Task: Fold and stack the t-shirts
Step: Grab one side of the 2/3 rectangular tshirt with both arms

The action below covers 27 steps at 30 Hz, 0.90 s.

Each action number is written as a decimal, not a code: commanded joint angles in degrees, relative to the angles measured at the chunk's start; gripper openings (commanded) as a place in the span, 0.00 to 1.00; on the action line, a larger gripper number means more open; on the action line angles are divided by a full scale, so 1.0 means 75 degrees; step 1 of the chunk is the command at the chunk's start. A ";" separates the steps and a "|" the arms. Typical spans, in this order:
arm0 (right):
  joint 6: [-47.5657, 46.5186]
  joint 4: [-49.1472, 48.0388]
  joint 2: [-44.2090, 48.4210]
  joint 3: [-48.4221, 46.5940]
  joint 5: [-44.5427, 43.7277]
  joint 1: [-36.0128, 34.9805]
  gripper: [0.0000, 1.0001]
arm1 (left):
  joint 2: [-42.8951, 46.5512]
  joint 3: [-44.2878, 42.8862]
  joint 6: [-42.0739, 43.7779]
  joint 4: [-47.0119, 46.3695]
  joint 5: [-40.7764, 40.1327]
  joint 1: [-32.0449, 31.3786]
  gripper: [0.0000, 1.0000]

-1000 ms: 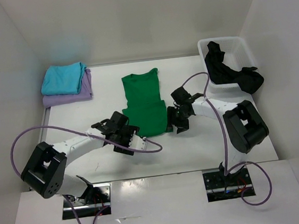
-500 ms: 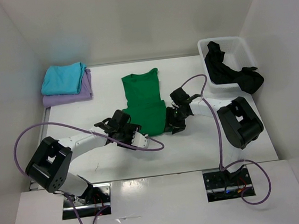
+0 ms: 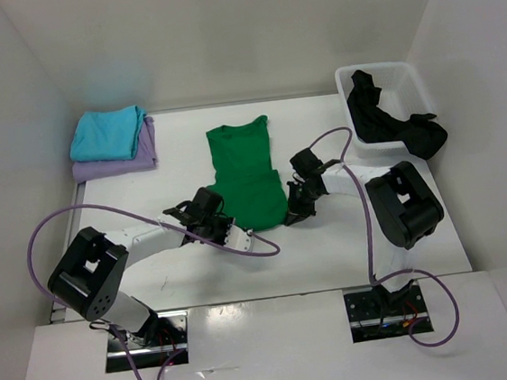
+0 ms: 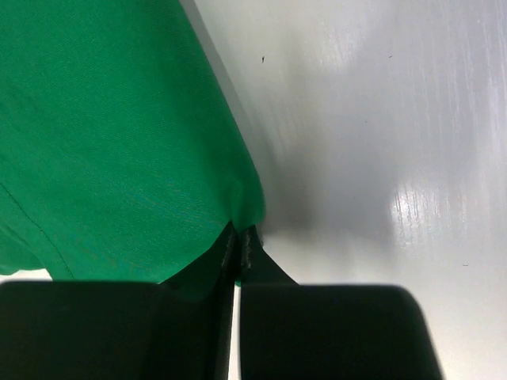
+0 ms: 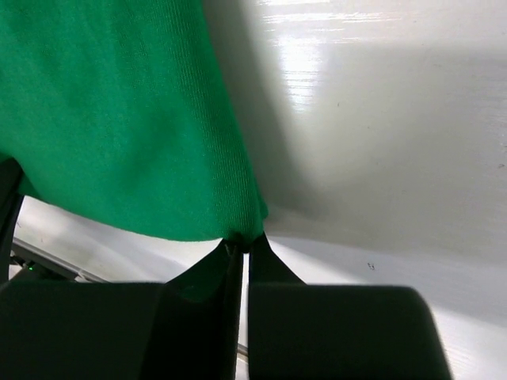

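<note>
Your left tool and right tool pinch the green t-shirt at its seven and five o'clock corners.

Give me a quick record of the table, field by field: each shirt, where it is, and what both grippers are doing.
green shirt: lying flat in the middle of the table, not yet stacked
left gripper: shut on the green shirt's near left corner
right gripper: shut on its near right corner
turquoise shirt: folded, on top of the purple one, far left
purple shirt: folded, bottom of that stack
black shirt: crumpled in the bin at far right, partly hanging over its rim
</note>
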State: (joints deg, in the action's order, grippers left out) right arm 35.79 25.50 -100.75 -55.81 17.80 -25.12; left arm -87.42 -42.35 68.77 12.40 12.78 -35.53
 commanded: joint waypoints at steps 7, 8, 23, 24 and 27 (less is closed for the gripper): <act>-0.0143 -0.0107 0.0273 0.0047 -0.0335 0.0080 0.00 | 0.0042 -0.0213 -0.0368 0.0678 0.0488 -0.0032 0.00; -0.0143 -0.0107 0.0273 0.0117 -0.0335 0.0080 0.00 | 0.0042 -0.0132 -0.0450 0.0678 0.0395 -0.0032 0.01; -0.0143 -0.0107 0.0343 0.0188 -0.0335 0.0080 0.00 | 0.0031 -0.0201 0.0217 0.1347 0.0418 -0.0032 0.67; -0.0143 -0.0107 0.0343 0.0188 -0.0335 0.0080 0.00 | -0.0062 -0.0201 0.0124 0.1137 0.0348 -0.0125 0.64; -0.0143 -0.0107 0.0343 0.0188 -0.0335 0.0080 0.00 | -0.0250 -0.0201 0.0041 0.0972 0.0265 -0.0325 0.38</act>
State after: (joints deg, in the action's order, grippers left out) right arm 35.51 25.34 -99.88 -55.05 16.78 -25.08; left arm -86.56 -44.18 69.73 19.51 13.80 -36.64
